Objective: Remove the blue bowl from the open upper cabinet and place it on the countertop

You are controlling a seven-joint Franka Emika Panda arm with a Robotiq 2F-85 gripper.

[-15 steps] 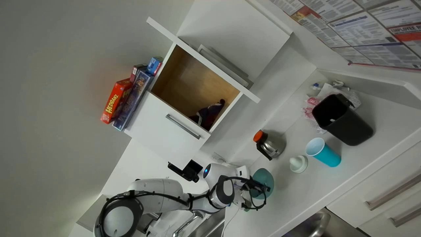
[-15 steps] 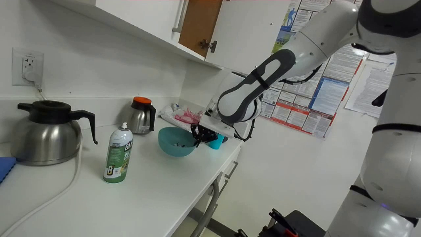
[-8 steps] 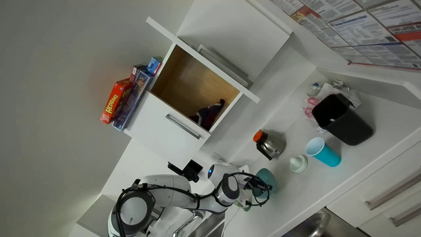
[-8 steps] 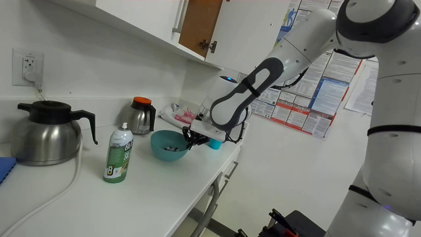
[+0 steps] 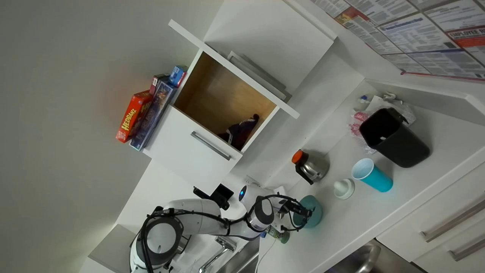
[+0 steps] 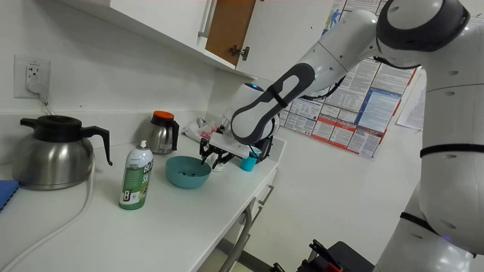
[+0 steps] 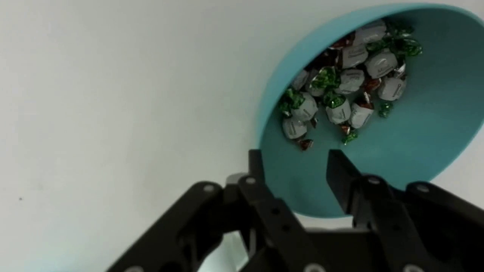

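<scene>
The blue bowl (image 6: pixel 185 175) stands upright on the white countertop (image 6: pixel 162 234). It also shows in an exterior view (image 5: pixel 314 213), partly behind the gripper. In the wrist view the bowl (image 7: pixel 416 132) holds several wrapped candies (image 7: pixel 351 81). My gripper (image 6: pixel 209 165) is at the bowl's rim, with its fingers spread apart. In the wrist view the gripper (image 7: pixel 295 155) is open, one fingertip near the rim and the other over the bowl's inside; whether either touches is unclear. The upper cabinet (image 5: pixel 219 89) has its door open and a dark cloth-like item (image 5: pixel 242 131) inside.
A light-blue cup (image 5: pixel 379 180), a pale green-white object (image 5: pixel 344 189) and a black bin (image 5: pixel 396 140) stand beyond the bowl. A small steel jug (image 6: pixel 160 136), a spray can (image 6: pixel 136 177), a large steel jug (image 6: pixel 56 158) and a white cord (image 6: pixel 81 211) are nearby.
The arm and bowl have moved along the countertop, toward the spray can. The bowl now sits level on the counter. The gripper's fingers have spread and let go of its rim.
</scene>
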